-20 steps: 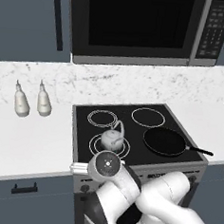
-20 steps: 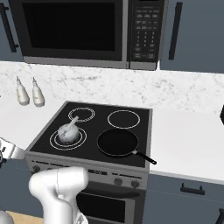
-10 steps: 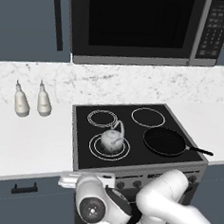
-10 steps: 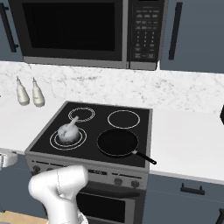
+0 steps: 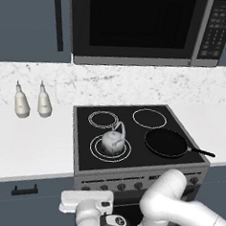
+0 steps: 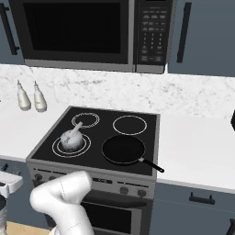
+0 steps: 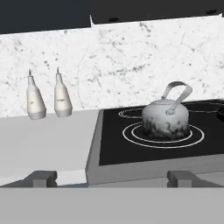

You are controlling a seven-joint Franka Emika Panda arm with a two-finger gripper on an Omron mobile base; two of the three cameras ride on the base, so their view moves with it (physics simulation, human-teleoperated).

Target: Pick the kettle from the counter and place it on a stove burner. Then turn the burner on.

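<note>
Kettle (image 5: 113,142): upright on the burner (image 5: 95,149), front left of the black stove top.
Base views: frying pan (image 5: 166,142) right of kettle.
Hand view: two bottles (image 7: 36,101) on counter (image 7: 43,142).
Gripper (image 7: 111,179): spread wide, empty, low before stove edge.

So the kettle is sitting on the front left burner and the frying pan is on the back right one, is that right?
Not quite. The kettle does sit on the front left burner, but the frying pan is on the front right burner, not the back right one. The left base view shows the back right ring bare behind the pan.
</note>
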